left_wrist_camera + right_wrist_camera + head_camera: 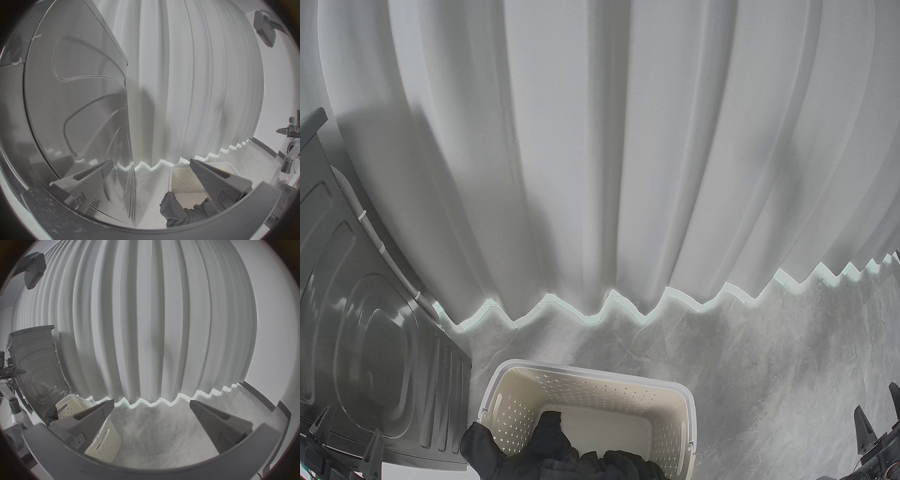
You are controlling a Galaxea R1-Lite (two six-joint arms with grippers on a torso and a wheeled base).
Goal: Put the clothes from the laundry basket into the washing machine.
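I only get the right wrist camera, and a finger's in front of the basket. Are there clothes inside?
Observer: Yes. Dark clothes are heaped at the near end of the laundry basket; the far part of its bottom is bare.
Operator: Is the basket bumping the washing machine?
Observer: No. A strip of floor shows between the basket and the washing machine.
Operator: Is the other hand holding anything?
Observer: No. The left gripper has its fingers spread, with nothing between them.
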